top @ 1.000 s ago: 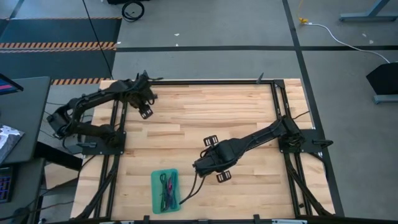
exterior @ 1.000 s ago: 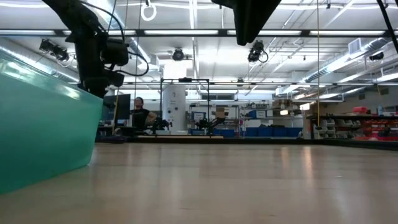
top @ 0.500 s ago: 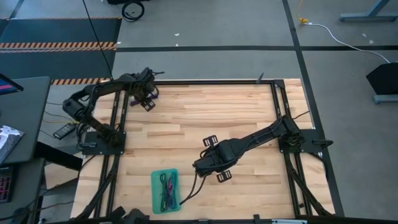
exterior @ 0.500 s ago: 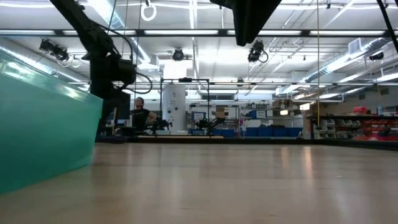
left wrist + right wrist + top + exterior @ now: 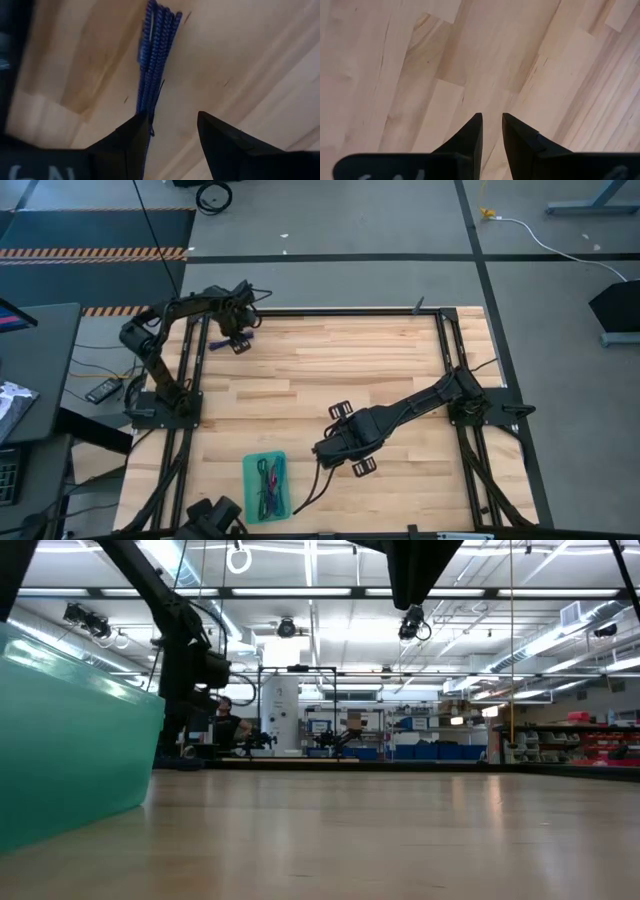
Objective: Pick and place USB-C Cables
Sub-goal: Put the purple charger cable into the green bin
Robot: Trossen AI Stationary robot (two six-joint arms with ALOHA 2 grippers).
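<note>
A blue-purple coiled cable [image 5: 156,55] lies flat on the wood near the table's far left corner. My left gripper [image 5: 172,122] is open just above it. The cable's near end runs past the inner edge of one finger [image 5: 135,137]. In the high view this gripper [image 5: 238,340] is by the far left edge. The teal tray [image 5: 250,492] sits near the near edge with several coloured cables [image 5: 268,480] in it. My right gripper [image 5: 491,120] hangs over bare wood right of the tray, empty, with a narrow gap between its fingers. My left gripper comes at the blue-purple cable from above, its fingers roughly in line with the cable. The cable's near end [image 5: 144,107] disappears beside one finger. I cannot tell whether that finger touches it.
The tray's teal wall [image 5: 70,730] fills the left of the low view. Black frame rails [image 5: 330,312] run along the table's edges. A dark object [image 5: 215,518] shows at the near edge, left of the tray. Bare wood lies in the table's middle and right.
My left arm has folded back, and its gripper has moved toward the table's far edge, coming over the blue-purple cable at the far left corner. The tray and its cables have stayed put. A dark object has come into view at the near edge.
</note>
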